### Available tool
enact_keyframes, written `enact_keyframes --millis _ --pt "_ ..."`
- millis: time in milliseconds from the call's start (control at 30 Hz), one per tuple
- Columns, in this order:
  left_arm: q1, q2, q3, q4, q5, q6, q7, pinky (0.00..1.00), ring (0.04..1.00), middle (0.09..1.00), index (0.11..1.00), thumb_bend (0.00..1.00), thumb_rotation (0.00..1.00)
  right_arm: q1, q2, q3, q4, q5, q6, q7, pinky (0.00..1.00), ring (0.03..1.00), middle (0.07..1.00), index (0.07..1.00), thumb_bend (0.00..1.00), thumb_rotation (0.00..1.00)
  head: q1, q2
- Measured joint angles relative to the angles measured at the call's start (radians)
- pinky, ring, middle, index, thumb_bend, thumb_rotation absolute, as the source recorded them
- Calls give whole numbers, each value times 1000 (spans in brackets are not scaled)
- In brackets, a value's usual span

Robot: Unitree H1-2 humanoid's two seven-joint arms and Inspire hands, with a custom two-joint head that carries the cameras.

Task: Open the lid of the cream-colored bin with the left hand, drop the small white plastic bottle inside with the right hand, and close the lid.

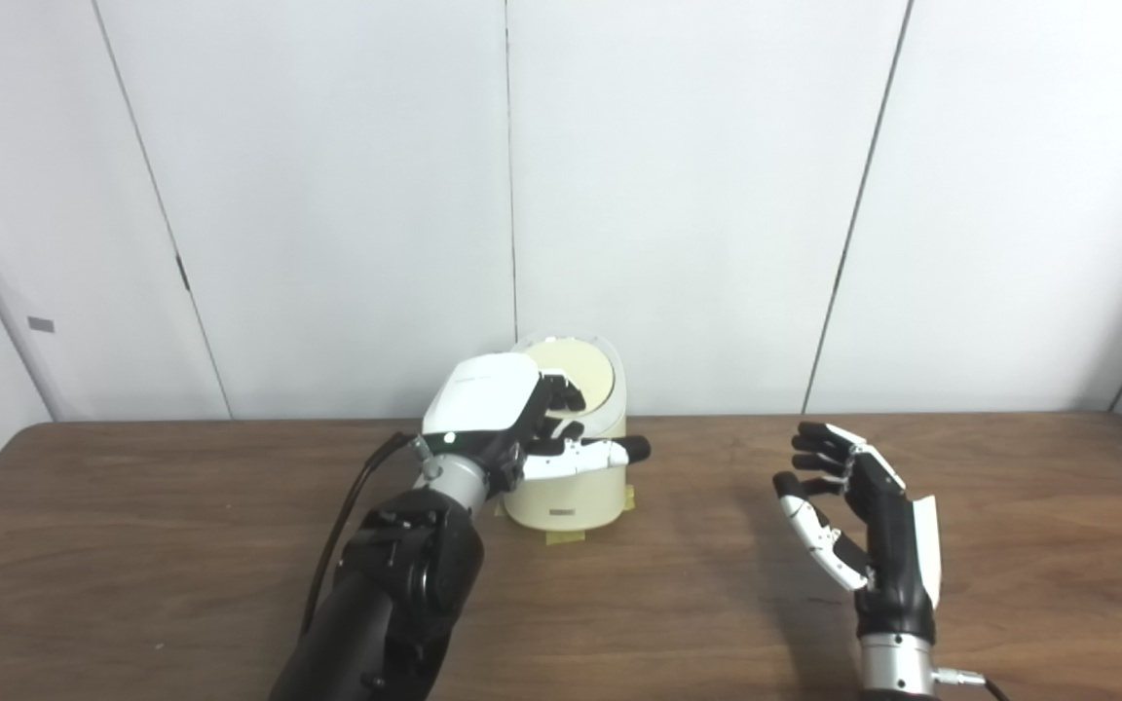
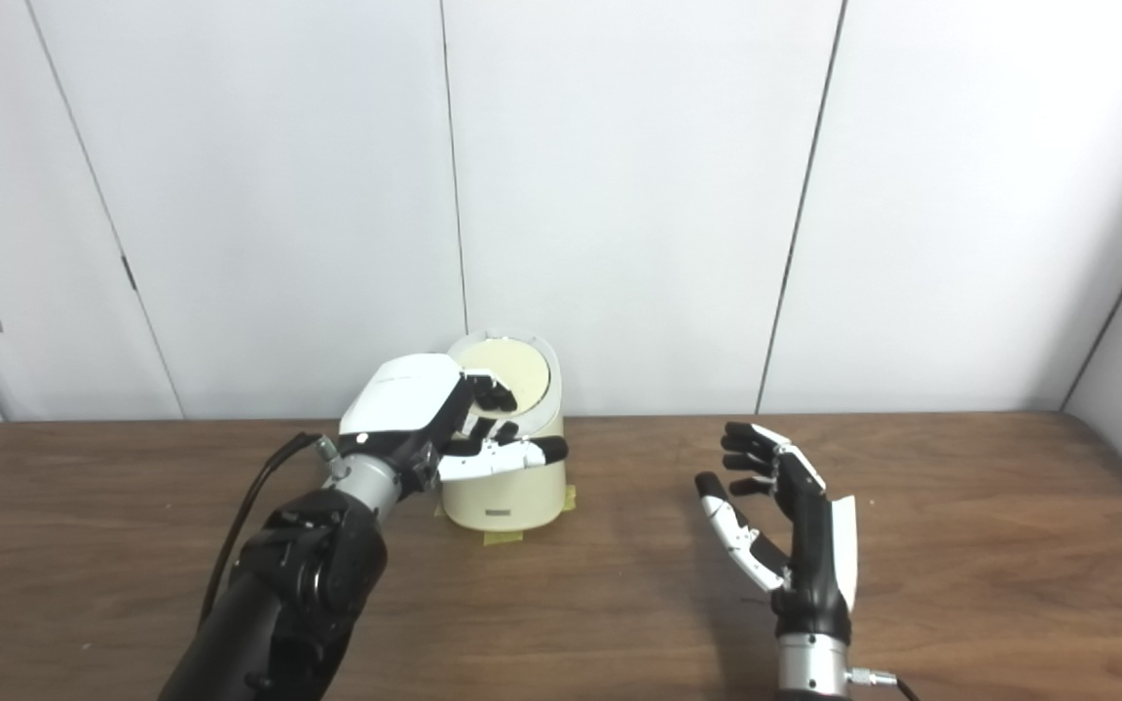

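Observation:
The cream-colored bin [image 1: 571,497] stands at the back middle of the wooden table [image 1: 678,604]. Its round lid [image 1: 580,375] is shut, lying flush in the bin's top. My left hand [image 1: 512,419] is over the bin's left side, fingers bent at the closed lid, thumb stretched across the bin's front. My right hand [image 1: 853,516] is open and empty, upright above the table, to the right of the bin and apart from it. No small white bottle is visible in either view.
Yellow tape tabs [image 1: 566,534] stick out under the bin's base. A black cable [image 1: 352,506] runs along my left forearm. White wall panels stand just behind the table's back edge.

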Motion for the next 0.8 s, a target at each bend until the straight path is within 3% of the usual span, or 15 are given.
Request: enact_keyframes --millis 533,800 --pt "18 36 -27 -1 -34 -41 24 1000 897 791 776 850 1000 16 11 1 -27 -11 38 11 533 655 682 692 249 359 -17 12" --pt "3 45 -50 65 -29 -71 91 1000 927 832 817 841 1000 21 20 2 -33 -12 48 14 542 659 683 692 252 383 -25 15"
